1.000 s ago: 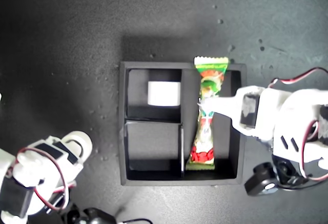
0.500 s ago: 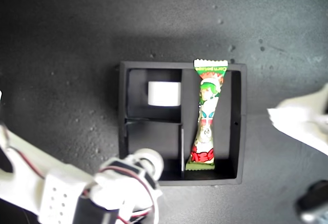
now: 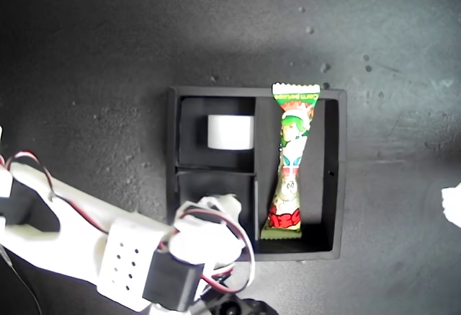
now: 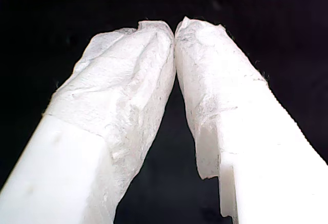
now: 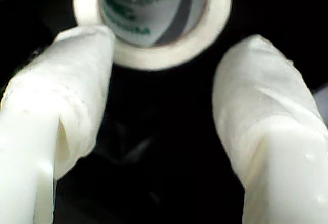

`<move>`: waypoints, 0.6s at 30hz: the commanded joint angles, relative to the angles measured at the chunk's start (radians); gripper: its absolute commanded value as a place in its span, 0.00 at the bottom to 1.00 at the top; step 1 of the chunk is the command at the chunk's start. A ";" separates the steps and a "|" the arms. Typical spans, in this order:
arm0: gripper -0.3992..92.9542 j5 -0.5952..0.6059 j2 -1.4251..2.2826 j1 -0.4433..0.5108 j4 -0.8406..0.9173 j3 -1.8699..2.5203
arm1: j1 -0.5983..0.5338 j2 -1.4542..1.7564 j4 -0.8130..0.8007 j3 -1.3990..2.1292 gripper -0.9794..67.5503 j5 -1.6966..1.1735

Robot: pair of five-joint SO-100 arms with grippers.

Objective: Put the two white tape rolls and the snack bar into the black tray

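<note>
Here my second gripper (image 5: 164, 106) hangs wide open, gripping nothing, 1 white tape roll (image 5: 154, 19) just beyond its fingertips (image 5: 82, 55). My first gripper (image 4: 175, 32) is closed, tips touching, empty. The other tape roll (image 3: 230, 132) and snack bar (image 3: 290, 160) lie in the black tray (image 3: 341, 178).

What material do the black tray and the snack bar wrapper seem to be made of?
The square black tray looks like matte plastic, perhaps 3D-printed: its thin straight dividers and walls give off almost no shine. The long green, white and red snack bar appears wrapped in glossy plastic film, with a crimped zigzag end and printed cartoon art.
</note>
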 commanded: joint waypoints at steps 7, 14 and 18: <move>0.02 -0.009 0.672 -0.075 0.018 0.486 | 0.025 0.701 -0.336 0.968 0.00 0.029; 0.01 0.025 1.250 -0.150 -0.094 1.186 | 0.043 1.144 -0.460 1.531 0.00 0.038; 0.01 0.005 1.503 -0.160 -0.270 1.637 | 0.081 1.399 -0.460 1.782 0.00 0.021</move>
